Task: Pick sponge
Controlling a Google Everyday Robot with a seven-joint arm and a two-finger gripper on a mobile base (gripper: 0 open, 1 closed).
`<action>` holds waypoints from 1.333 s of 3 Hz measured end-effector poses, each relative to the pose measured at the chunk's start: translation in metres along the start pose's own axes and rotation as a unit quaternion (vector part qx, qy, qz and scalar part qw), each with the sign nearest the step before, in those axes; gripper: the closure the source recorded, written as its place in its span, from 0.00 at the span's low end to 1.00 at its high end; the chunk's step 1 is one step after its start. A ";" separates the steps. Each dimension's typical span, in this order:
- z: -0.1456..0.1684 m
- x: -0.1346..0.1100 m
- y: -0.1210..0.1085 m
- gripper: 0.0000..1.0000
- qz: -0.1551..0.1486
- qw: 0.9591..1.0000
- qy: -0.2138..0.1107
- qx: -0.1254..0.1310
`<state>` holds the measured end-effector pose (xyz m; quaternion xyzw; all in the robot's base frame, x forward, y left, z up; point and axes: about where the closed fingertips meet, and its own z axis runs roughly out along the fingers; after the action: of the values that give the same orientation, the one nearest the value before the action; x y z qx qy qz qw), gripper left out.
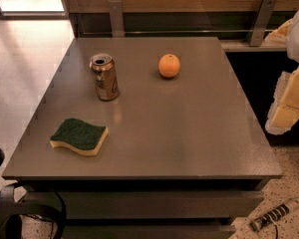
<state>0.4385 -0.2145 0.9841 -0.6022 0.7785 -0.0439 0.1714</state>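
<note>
The sponge point(79, 136) lies flat near the front left of the grey table point(189, 133). It has a dark green top on a pale yellow base with wavy edges. My gripper point(290, 102) hangs at the right edge of the view, beyond the table's right side and above the floor. It is far to the right of the sponge and holds nothing that I can see.
A gold drink can point(104, 77) stands upright behind the sponge. An orange point(169, 65) sits at the back middle. A wooden wall with metal brackets point(116, 18) runs behind the table. A tool with a cable point(274, 216) lies on the floor at front right.
</note>
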 end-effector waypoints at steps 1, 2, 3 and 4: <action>0.000 0.000 0.000 0.00 0.000 1.000 0.000 0.000; 0.004 -0.003 0.001 0.00 0.004 1.000 -0.022 -0.002; 0.036 -0.008 0.006 0.00 0.020 0.994 -0.110 -0.013; 0.073 -0.025 0.012 0.00 0.025 0.978 -0.208 -0.018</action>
<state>0.4558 -0.1775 0.9174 -0.5818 0.7412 0.1003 0.3195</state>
